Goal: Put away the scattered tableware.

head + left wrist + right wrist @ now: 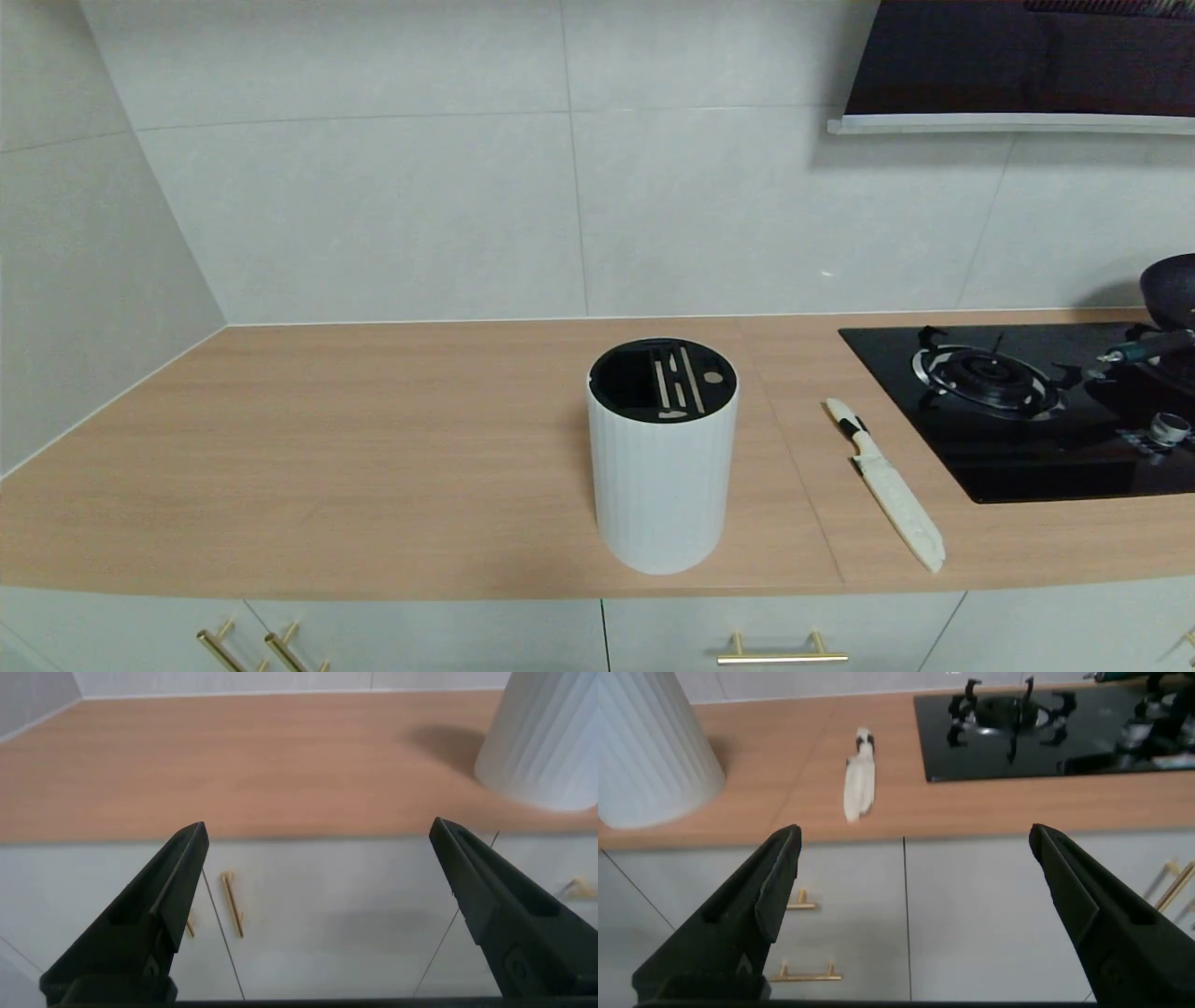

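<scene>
A: Edges, free room, quick.

B: The countertop's front edge runs from 9 to 3 o'clock in the head view. A long stretch of wood goes from the knife holder toward 9 o'clock, up to the corner wall. A narrower strip lies at the holder's 3 o'clock, then comes the knife. The knife lies flat, near the holder but apart from it. Its handle points to 11 o'clock and its blade tip to 5, close to the front edge. The gas hob is near the knife at its 3 o'clock, not touching.

A: Arms?

B: The left gripper hangs off the counter in front of the cabinet doors. Its fingers are spread wide with nothing held, and the holder's ribbed wall is ahead. The right gripper is in the same pose, fingers wide apart and empty, facing the counter edge with the knife ahead.

A: Surface, room?

B: The top is light wood-grain. The holder stands upright, white and ribbed, with a black slotted top. There is pale tiled wall behind and at 9 o'clock. A range hood is at 1 o'clock and a dark pan sits at the hob's 3 o'clock edge. The doors have brass handles.
</scene>
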Controlling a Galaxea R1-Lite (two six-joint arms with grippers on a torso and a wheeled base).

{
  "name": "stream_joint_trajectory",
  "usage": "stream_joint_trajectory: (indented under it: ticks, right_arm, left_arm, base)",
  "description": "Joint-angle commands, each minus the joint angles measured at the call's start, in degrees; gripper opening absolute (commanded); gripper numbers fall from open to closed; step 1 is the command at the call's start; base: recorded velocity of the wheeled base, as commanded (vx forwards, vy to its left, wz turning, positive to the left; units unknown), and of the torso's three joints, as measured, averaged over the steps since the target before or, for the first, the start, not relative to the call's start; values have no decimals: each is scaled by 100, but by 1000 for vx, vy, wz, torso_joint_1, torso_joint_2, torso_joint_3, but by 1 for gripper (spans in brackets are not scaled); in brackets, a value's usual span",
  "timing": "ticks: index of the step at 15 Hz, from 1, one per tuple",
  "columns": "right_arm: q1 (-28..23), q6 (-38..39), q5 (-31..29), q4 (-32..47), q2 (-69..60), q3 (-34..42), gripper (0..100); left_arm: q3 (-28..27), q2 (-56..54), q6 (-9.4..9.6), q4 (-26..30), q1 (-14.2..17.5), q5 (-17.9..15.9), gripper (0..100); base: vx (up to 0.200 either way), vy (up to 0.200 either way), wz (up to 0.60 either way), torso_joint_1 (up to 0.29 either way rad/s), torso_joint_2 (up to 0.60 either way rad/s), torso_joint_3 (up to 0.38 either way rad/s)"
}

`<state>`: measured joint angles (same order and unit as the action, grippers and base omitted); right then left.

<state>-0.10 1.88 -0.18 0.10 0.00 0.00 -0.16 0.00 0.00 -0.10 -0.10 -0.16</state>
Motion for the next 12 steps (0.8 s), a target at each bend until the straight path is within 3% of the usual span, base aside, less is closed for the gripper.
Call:
stream_joint_trajectory:
  ticks: [1, 7, 12]
  right_arm:
    - [1, -3, 1, -1, 0, 0, 100]
    - [1, -3, 1, -1, 9, 0, 100]
    - [1, 6, 1, -1, 0, 0, 100]
  left_arm:
    - [-2, 9, 0, 1, 1, -2, 100]
    - [-2, 9, 0, 1, 1, -2, 100]
    - [-2, 9, 0, 1, 1, -2, 100]
  base:
    - [0, 0, 0, 281, -569, -334]
    - [0, 0, 0, 255, -543, -292]
    - [0, 0, 0, 119, -247, -126]
